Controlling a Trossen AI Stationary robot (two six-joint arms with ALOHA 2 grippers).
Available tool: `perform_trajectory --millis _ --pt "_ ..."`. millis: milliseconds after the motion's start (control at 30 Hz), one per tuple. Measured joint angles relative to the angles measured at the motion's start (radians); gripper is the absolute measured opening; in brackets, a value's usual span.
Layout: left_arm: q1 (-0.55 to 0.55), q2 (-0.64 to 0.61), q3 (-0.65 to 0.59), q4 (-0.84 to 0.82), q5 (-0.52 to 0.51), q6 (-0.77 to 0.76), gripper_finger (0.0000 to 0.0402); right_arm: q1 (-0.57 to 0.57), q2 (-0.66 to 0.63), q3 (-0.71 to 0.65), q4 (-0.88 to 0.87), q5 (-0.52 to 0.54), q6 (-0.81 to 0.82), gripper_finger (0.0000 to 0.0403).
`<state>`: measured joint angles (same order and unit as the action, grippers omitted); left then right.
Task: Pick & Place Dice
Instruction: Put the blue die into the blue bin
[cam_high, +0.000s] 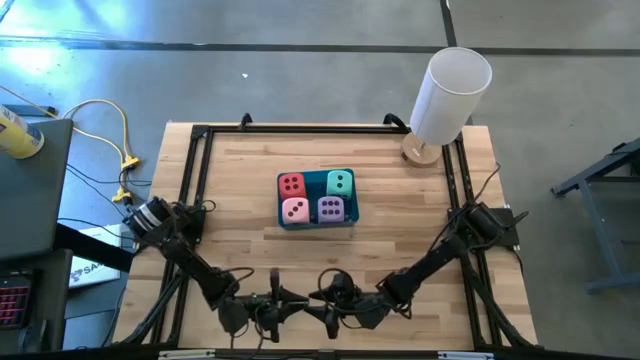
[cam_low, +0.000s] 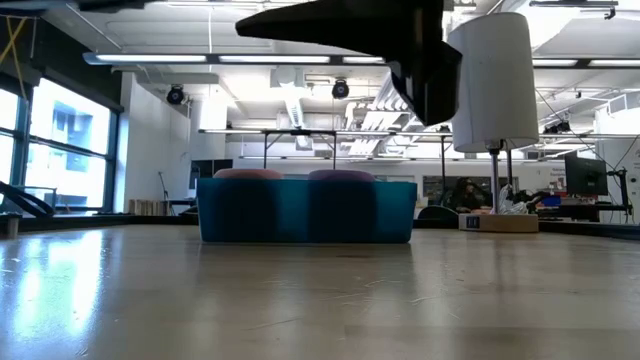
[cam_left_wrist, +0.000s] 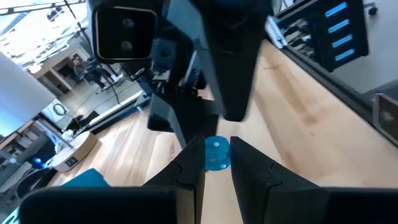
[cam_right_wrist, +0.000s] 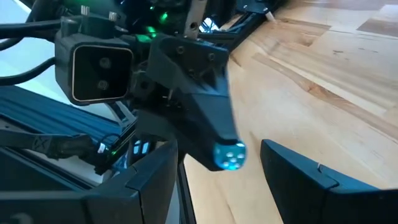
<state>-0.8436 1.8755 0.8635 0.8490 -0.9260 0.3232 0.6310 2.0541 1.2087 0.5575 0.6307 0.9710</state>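
High view: four dice (cam_high: 315, 197) sit in the tray (cam_high: 315, 224); left gripper (cam_high: 285, 304) and right gripper (cam_high: 322, 305) face off at the near edge.
Wrist views: left nearly closed on a blue die, right part open, empty.
Judgement: placing not done; next, the left gripper hands the die to the right.

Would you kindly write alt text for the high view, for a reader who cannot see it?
Four dice, red, teal, pink and purple, sit in a blue tray at the centre of a wooden table. Both dark arms meet at the near edge, left tool facing right tool.
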Motion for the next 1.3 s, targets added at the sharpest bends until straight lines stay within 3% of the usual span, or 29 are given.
perform_trajectory --millis 367,933,1300 --pt "0.026 0.0 0.0 0.012 0.013 -0.003 0.0057 -0.011 0.0 0.0 0.0 -0.01 -0.008 0.0219" --pt "0.025 0.0 0.0 0.012 0.034 -0.014 0.0057 -0.011 -0.001 0.0 0.0 -0.011 -0.031 0.0115" --pt "0.025 0.0 0.0 0.011 0.032 0.024 0.0057 -0.011 -0.002 0.0 -0.007 -0.01 -0.033 0.0099"
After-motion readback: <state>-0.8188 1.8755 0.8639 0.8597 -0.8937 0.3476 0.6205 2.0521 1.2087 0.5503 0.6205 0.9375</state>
